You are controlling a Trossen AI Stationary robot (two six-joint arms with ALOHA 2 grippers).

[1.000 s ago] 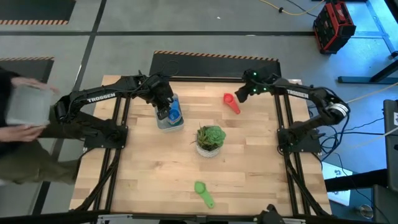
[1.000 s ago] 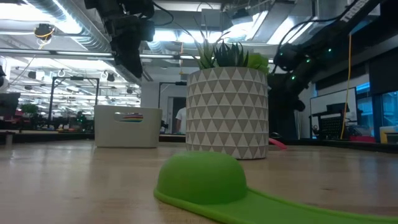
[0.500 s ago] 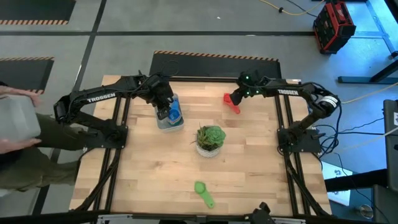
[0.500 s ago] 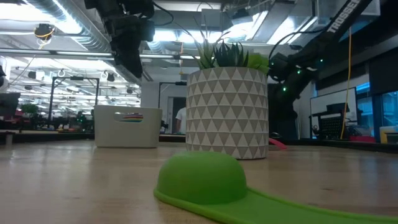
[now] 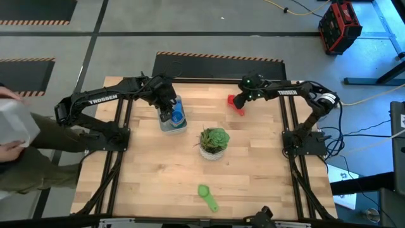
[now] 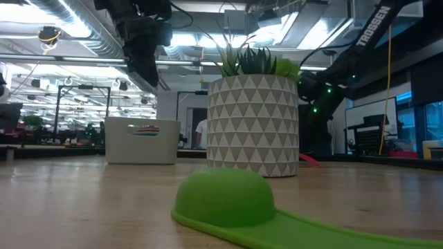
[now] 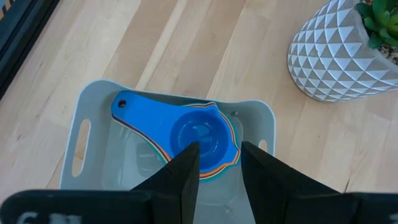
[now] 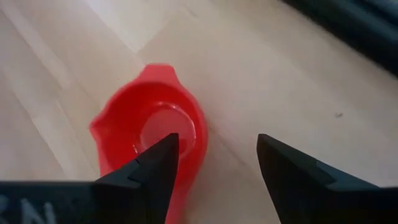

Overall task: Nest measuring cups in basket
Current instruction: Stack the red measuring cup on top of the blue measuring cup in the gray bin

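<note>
The basket [image 5: 175, 127] stands at the far left of the table and holds a nested stack of measuring cups, the blue cup [image 7: 186, 124] on top. My left gripper [image 7: 219, 152] hangs open just above that stack, touching nothing. The red cup [image 8: 149, 124] lies bowl up on the table at the far right [image 5: 238, 109]. My right gripper [image 8: 214, 149] is open close over it, one finger in front of the bowl and the other over bare table. A green cup [image 5: 206, 196] lies bowl down near the front edge.
A white patterned pot with a green plant [image 5: 214, 142] stands mid-table between the basket and the red cup. A person at the left edge of the high view, off the table, holds a pale container [image 5: 12, 123]. Bare wood lies on both sides of the green cup.
My right gripper has come down and shifted a little toward the table's left, closing in on the red cup, its fingers still apart. The red cup has not moved. The person at the left has shifted the pale container.
</note>
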